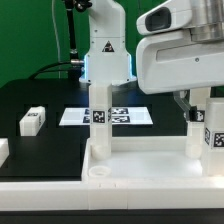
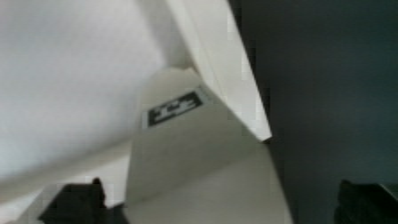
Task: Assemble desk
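Note:
The white desk slab [image 1: 140,172] lies flat at the front of the table with its raised rim up. Three square white legs stand upright in its corner sockets: one towards the exterior view's left [image 1: 100,115], two towards its right [image 1: 206,135]. My gripper [image 1: 200,105] hangs over the rightmost leg. In the wrist view that tagged leg [image 2: 187,165] runs between my two dark fingertips [image 2: 80,203], with a gap showing on each side. My gripper [image 2: 222,205] is open and straddles the leg without gripping it. The slab [image 2: 71,80] fills the left part of the background.
A loose white leg [image 1: 33,120] lies on the black table at the exterior view's left, and another white part [image 1: 3,150] sits at the left edge. The marker board [image 1: 75,117] lies behind the slab. The arm's base [image 1: 105,50] stands at the back.

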Controlling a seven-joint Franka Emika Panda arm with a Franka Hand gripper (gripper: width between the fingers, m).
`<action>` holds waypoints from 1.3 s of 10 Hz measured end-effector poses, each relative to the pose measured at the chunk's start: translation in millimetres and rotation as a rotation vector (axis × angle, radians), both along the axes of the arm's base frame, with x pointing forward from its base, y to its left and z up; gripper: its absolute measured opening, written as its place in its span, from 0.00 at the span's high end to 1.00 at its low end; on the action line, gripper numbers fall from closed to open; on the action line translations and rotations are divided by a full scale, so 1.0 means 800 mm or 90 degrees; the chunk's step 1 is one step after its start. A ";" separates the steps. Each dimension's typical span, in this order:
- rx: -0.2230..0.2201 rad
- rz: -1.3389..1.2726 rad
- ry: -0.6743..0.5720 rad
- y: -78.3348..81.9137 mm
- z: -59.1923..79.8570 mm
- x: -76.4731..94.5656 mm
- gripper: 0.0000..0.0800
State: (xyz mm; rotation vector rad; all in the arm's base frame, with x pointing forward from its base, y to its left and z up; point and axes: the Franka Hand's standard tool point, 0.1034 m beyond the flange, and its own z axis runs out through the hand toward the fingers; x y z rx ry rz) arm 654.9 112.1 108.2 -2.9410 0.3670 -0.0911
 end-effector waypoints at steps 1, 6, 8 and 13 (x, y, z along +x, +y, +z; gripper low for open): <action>0.002 -0.030 0.005 -0.002 0.000 0.000 0.22; 0.004 -0.182 0.034 -0.015 -0.002 -0.001 0.61; 0.015 -0.439 0.084 -0.020 -0.003 0.001 0.62; 0.079 -0.859 0.183 -0.022 -0.005 -0.004 0.62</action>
